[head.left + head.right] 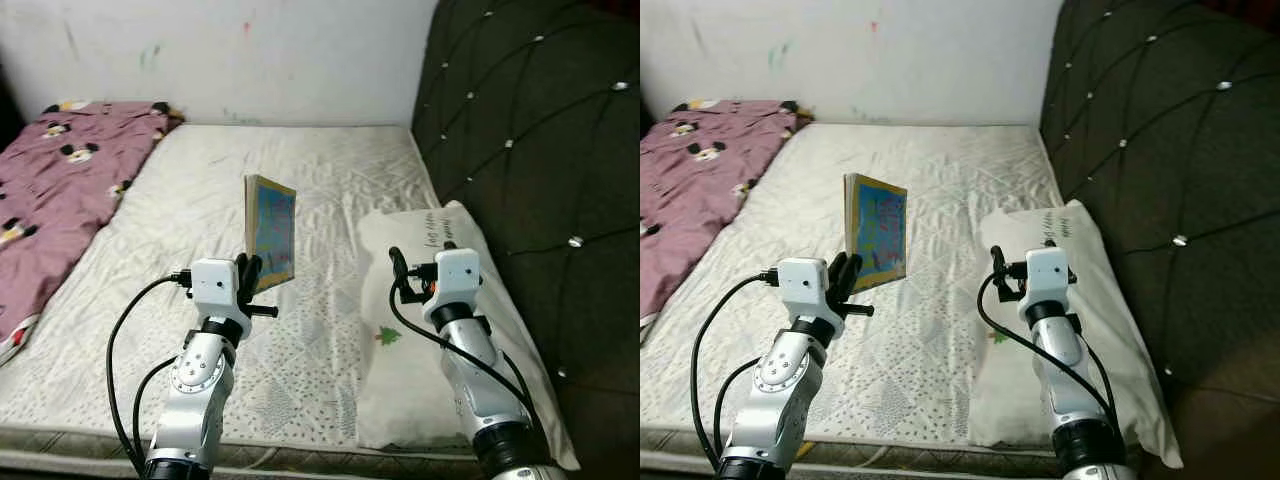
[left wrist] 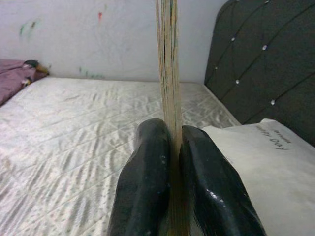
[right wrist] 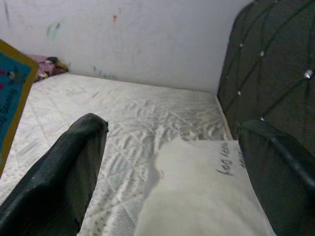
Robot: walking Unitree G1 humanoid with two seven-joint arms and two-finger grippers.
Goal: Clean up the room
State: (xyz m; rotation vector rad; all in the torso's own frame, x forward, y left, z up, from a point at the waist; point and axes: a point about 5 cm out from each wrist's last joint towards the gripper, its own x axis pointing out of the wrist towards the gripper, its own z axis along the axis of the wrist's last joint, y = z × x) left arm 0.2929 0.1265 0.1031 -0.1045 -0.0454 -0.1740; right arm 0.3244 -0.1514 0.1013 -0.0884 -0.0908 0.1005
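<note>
Above the mattress (image 1: 300, 180) I see the book (image 1: 271, 231) upright near centre. The blanket (image 1: 60, 180) lies at ten o'clock, the pillow (image 1: 420, 330) at three, the headboard (image 1: 540, 130) beyond it.

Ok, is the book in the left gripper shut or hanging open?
Shut. The book stands upright on edge, its pages one tight stack between the left gripper's fingers, above the mattress.
</note>
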